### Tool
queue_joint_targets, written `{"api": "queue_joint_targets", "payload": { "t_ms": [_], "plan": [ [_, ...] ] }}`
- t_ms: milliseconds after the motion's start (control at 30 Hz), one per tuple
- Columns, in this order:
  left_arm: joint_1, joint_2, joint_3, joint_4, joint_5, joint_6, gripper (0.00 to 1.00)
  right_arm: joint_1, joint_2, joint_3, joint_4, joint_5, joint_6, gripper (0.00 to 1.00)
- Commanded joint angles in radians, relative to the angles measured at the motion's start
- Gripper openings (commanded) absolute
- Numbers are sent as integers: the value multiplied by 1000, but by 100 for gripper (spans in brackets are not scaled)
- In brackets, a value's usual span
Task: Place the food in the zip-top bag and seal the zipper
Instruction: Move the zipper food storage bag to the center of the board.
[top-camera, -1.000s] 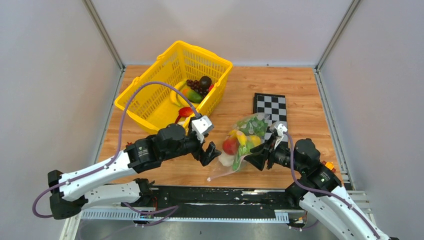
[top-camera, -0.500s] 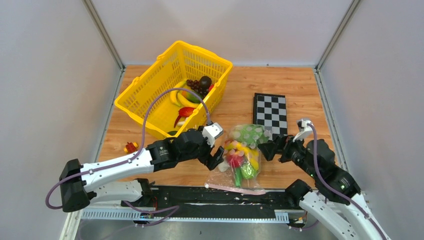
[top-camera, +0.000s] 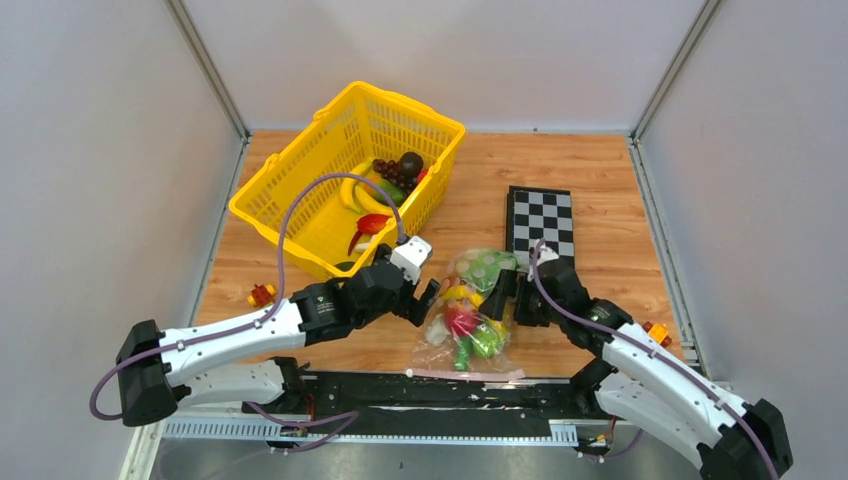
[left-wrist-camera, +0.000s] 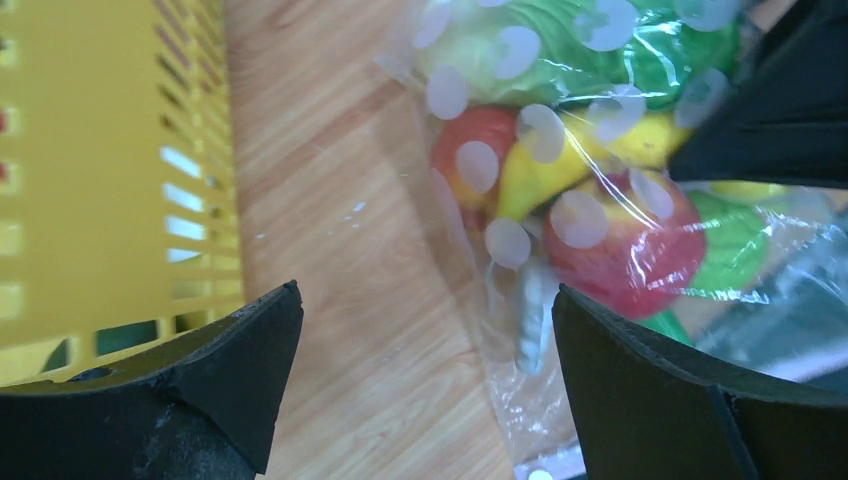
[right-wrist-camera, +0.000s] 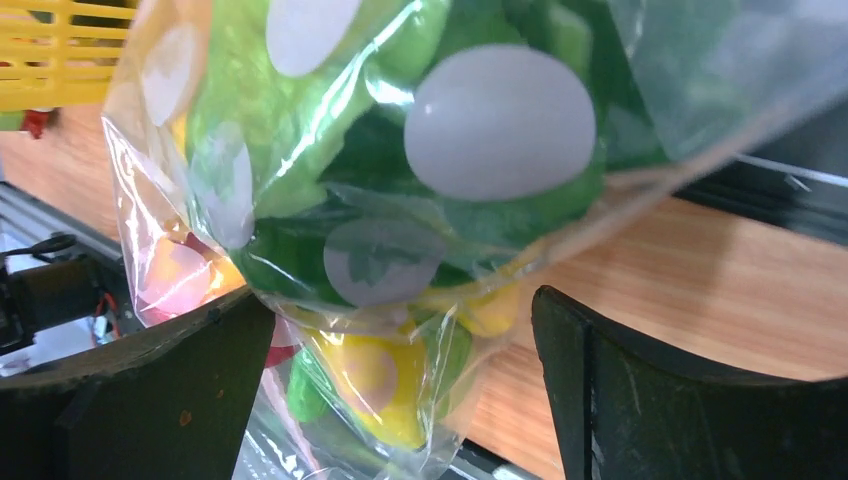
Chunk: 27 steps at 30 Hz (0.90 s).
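Ahead of the left pincer (left-wrist-camera: 425, 295), the clear white-dotted plastic bag (left-wrist-camera: 520, 240) runs off the top edge, and a black finger (left-wrist-camera: 780, 110) covers some of the glossy toy fruit (left-wrist-camera: 625, 240). Left of that pincer, the yellow mesh basket (left-wrist-camera: 100, 150) is cropped. Before the right pincer (right-wrist-camera: 400, 298), the bag is blurred.

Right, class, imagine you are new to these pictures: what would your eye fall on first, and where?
The bright yellow basket at the far left of the table stands out first. Next comes the clear dotted bag stuffed with colourful food near the front edge, lying between the open left gripper and open right gripper. A black-and-white chessboard lies just behind it.
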Motion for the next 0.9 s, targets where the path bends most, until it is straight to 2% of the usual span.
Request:
{"api": "queue_joint_targets", "payload": {
  "t_ms": [0,167,300,367,467,567,733,800,867],
  "plan": [
    [10,30,13,-29,-204,-10,100,4,124,16,258,-127,-17,100],
    [102,58,39,-85,-264,-38,100,6,315,91,391,-210,-78,100],
    [199,19,16,-85,-226,-30,100,11,463,160,497,-295,-150,100],
    [222,-1,12,-87,-216,-7,100,11,532,229,491,-336,-180,100],
    [224,-21,13,-69,-96,22,100,11,577,291,424,-304,-199,99],
    [225,-68,-2,-47,22,24,100,11,498,293,362,-188,-220,100],
    [224,-208,-2,-11,157,45,100,9,275,305,231,-55,-342,100],
    [224,-245,31,-24,192,64,100,8,193,311,176,50,-361,100],
    [224,-266,78,-54,194,72,100,6,114,299,152,229,-370,100]
  ]
}}
